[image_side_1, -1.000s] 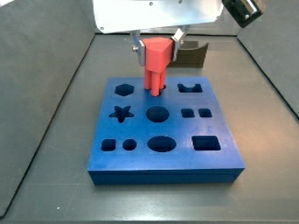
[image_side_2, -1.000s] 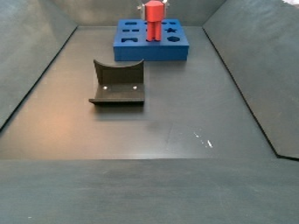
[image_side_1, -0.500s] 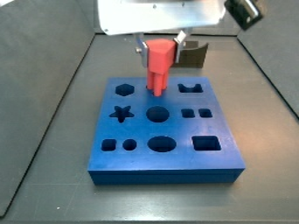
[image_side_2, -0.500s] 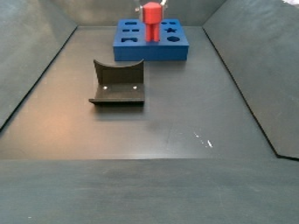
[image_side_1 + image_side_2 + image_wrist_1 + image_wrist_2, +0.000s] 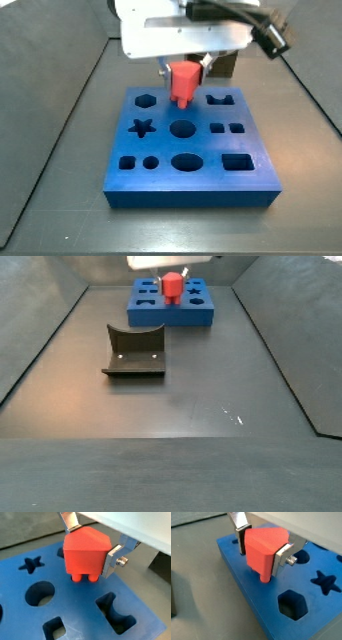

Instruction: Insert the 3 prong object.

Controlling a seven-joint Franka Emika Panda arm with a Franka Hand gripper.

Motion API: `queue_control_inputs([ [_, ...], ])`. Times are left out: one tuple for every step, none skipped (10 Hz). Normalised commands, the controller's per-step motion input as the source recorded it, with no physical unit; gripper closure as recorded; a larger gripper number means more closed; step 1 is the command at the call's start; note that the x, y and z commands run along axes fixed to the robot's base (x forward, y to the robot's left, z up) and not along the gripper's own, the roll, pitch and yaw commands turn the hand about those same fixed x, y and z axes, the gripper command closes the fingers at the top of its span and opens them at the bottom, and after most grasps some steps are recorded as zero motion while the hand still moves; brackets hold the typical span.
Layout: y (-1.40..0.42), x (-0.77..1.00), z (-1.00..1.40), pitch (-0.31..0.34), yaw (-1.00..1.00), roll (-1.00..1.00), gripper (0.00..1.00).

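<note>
The 3 prong object (image 5: 183, 84) is a bright red-pink block held upright, prongs down, between my gripper's silver fingers (image 5: 115, 560). My gripper (image 5: 185, 70) is shut on it over the far middle of the blue board (image 5: 187, 192). In both wrist views (image 5: 85, 552) (image 5: 261, 551) the long prongs (image 5: 83, 577) are partly down in the board's holes. In a side view the block (image 5: 174, 287) stands over the board (image 5: 201, 317) at the far end of the floor.
The board has several shaped holes, among them a star (image 5: 138, 128), a round hole (image 5: 181, 130) and a square (image 5: 235, 162). The dark fixture (image 5: 135, 351) stands on the floor apart from the board, seen behind it in a side view (image 5: 222, 66).
My gripper has moved down with the red block, bringing the prongs lower to the board's far part. The board has shifted slightly; the fixture has not moved.
</note>
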Motion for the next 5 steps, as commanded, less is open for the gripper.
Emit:
queue_control_inputs([
  [0.02, 0.12, -0.32, 0.000, 0.00, 0.01, 1.00],
  [0.13, 0.16, -0.20, 0.000, 0.00, 0.00, 1.00],
  [0.05, 0.00, -0.03, -0.039, 0.00, 0.00, 1.00],
  [0.00, -0.01, 0.00, -0.043, 0.00, 0.00, 1.00],
  [0.00, 0.00, 0.00, 0.000, 0.00, 0.00, 1.00],
])
